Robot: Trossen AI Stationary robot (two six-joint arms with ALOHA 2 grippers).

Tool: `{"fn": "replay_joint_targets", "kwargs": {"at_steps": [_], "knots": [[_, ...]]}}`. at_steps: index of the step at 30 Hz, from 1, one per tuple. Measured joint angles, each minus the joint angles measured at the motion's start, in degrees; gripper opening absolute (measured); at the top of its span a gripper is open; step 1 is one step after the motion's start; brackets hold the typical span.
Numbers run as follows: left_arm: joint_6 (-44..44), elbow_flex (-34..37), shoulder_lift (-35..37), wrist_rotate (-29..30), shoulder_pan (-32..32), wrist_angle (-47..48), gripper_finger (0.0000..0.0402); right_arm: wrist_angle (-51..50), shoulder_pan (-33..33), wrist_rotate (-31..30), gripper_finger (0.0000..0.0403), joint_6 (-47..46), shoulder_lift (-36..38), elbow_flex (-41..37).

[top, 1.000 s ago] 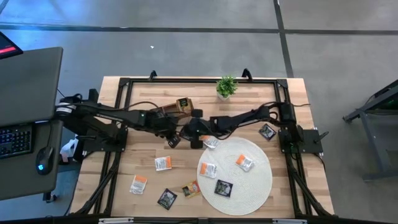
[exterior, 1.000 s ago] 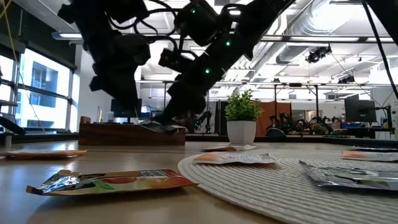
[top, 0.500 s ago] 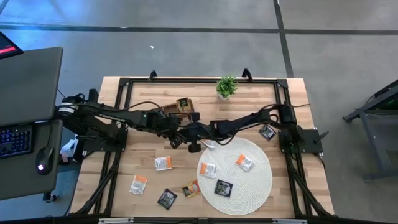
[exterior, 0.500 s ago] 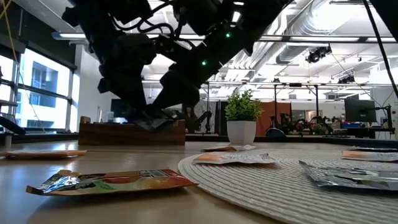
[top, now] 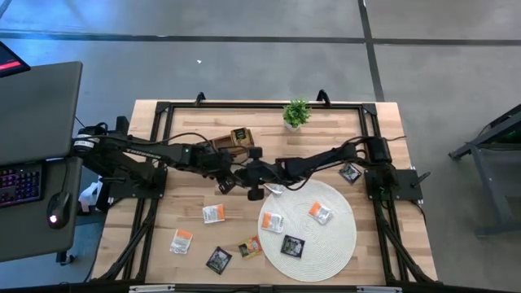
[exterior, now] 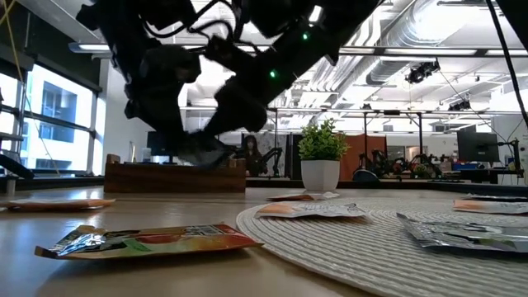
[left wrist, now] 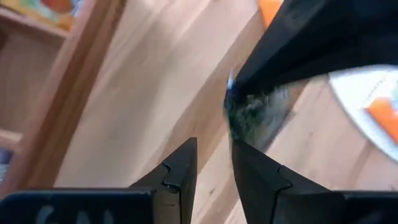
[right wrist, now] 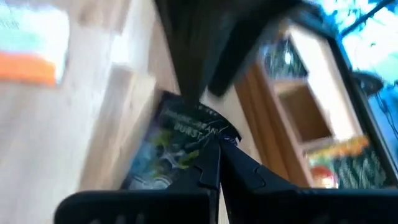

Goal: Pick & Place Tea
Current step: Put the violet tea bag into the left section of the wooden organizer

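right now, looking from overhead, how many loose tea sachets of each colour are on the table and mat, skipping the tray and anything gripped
white-and-orange sachets: 5
black sachets: 3
yellow-brown sachets: 1
total: 9

Overhead view evenly lit, shadows soft and short on the surface (top: 187,207). Low view backlit: window (exterior: 49,124) and ceiling lights glare, arms reduced to silhouettes, nearest sachet (exterior: 148,241) soft. Both wrist views heavily motion-blurred; wooden tray (right wrist: 298,106) smeared.

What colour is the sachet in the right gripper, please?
Black with green print, clearest in the right wrist view: sachet, right gripper.
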State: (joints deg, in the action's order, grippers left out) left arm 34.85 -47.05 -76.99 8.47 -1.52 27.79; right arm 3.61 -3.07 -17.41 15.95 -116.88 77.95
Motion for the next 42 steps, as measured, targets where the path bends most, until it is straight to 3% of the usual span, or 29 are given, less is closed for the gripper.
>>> {"fn": "replay_joint_targets", "kwargs": {"at_steps": [11,19,26,30,33,37,42], "knots": [[-2.26,-0.04,-0.89,-1.36,0.0,-2.37,0.0096,3.22,0.0,1.21,0.0001,1.07,0.19,0.0],[-3.37,0.02,-0.89,-1.4,0.0,-2.09,0.0009,2.37,0.46,1.32,0.0005,3.08,0.26,0.02],[-3.56,0.02,-0.9,-1.02,0.0,-0.48,0.0013,-1.14,0.92,1.24,0.0047,1.47,0.26,0.04],[-4.89,-0.85,-0.91,1.41,0.02,5.6,0.0003,-5.34,0.96,0.18,0.0088,-1.03,0.26,0.04],[-6.6,-5.32,-0.01,7.53,0.02,16.35,0.0003,-8.25,0.94,-1.42,0.0111,-3.72,0.26,0.04],[-15.74,-12.64,0.0,16.31,0.66,29.41,0.0002,-11.59,0.94,-1.42,0.0127,-5.49,0.26,0.02],[-23.83,-16.11,0.03,11.79,8.14,35.59,0.0001,-11.92,0.94,-1.34,0.013,-5.49,0.26,0.02]]}}
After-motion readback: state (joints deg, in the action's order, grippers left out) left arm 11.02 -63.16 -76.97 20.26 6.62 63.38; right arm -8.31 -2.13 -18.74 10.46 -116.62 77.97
